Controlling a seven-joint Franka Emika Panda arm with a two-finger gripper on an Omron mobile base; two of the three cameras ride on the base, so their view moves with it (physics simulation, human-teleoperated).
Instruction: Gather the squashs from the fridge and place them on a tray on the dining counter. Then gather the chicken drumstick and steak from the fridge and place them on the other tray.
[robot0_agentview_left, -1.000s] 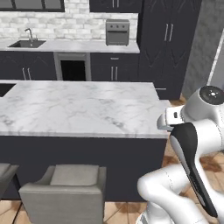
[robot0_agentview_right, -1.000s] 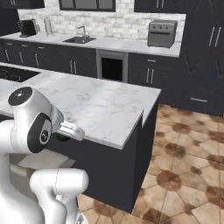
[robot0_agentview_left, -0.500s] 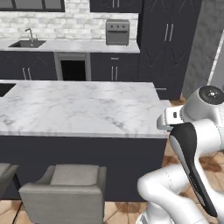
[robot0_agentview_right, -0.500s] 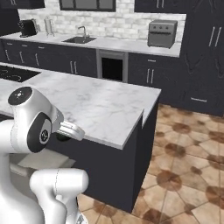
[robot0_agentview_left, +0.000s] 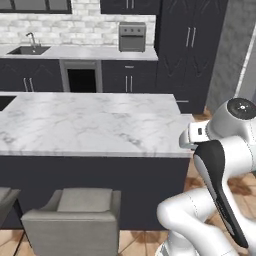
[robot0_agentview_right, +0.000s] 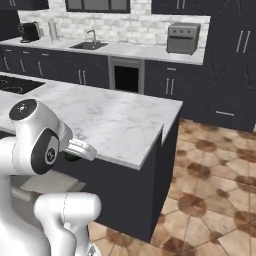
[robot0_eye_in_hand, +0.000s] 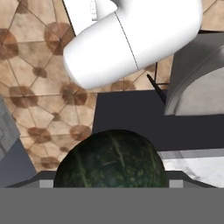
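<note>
A round dark green squash (robot0_eye_in_hand: 109, 159) with pale mottled stripes sits between my gripper's (robot0_eye_in_hand: 109, 184) fingertips (robot0_eye_in_hand: 46, 183) in the hand view, and the gripper is shut on it. The hand looks down past the arm at the tiled floor and a corner of the dining counter (robot0_eye_in_hand: 197, 168). That counter is a white-grey marble slab (robot0_agentview_left: 90, 125) on a dark base, right in front of the arm (robot0_agentview_right: 115, 117). No tray is in view. I cannot tell which tall dark unit at the back is the fridge.
Grey chairs (robot0_agentview_left: 75, 215) stand against the counter's near side. Behind it runs a pale worktop with a sink (robot0_agentview_left: 27, 50) and a toaster oven (robot0_agentview_right: 182, 37). Tall dark cabinets (robot0_agentview_left: 187, 50) stand at the back right. Tiled floor (robot0_agentview_right: 210, 190) lies open right of the counter.
</note>
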